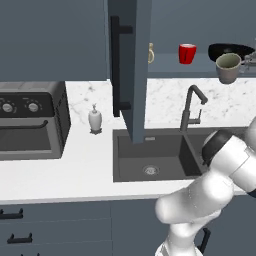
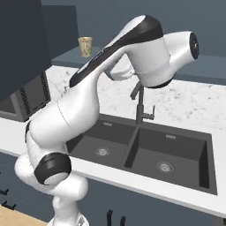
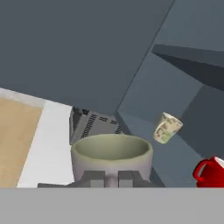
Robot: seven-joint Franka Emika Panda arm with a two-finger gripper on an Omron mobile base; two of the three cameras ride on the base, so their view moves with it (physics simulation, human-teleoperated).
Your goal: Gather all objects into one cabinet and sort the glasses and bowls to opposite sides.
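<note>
Gripper (image 3: 112, 178) pinched tight on beige-grey mug (image 1: 228, 67) handle, upper right of frame, red cup (image 1: 187, 53) and black bowl (image 1: 231, 50) on cabinet (image 1: 131, 70) shelf behind

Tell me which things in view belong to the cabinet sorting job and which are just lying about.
Part of the job:
- beige-grey mug, held in the gripper
- red cup, on the cabinet shelf
- black bowl, on the same shelf
- small patterned cup, on the shelf
- open cabinet door

Just lying about:
- soap dispenser
- toaster oven
- faucet
- sink
</note>
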